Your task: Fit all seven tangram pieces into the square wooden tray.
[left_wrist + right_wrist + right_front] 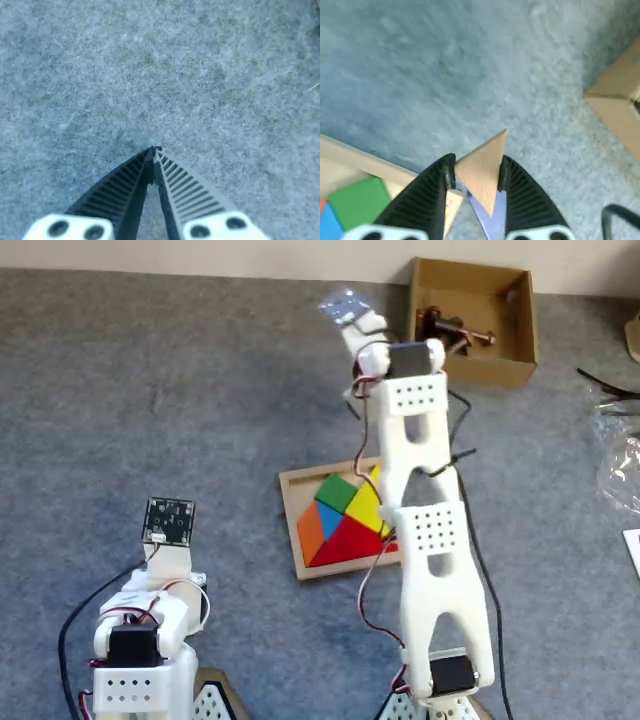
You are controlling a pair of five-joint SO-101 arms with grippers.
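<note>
Where the right arm lies stretched over the grey-carpeted counter (pixel 150 390), the right tool (pixel 477 160) is clenched on a triangular tangram piece (pixel 487 145). The visible face of this piece is tan, with a separate blue-purple piece on the counter beyond it. In the high view this tool lies at 12 o'clock from the square wooden tray (pixel 291 520), beyond its far rim. The tray sits near the middle of the counter, partly under the right arm. It holds a green piece (pixel 337 490), a blue piece (pixel 328 515), an orange piece (pixel 310 530), a red piece (pixel 345 540) and a yellow piece (pixel 365 505), packed edge to edge. A bare strip of tray floor shows beside the green piece in the right wrist view. At 1 o'clock from the tray stands an open-topped cardboard box (pixel 524 325). At 8 o'clock from the tray, the left tool (pixel 154 150) is clenched on nothing, fingertips touching, over bare carpet.
</note>
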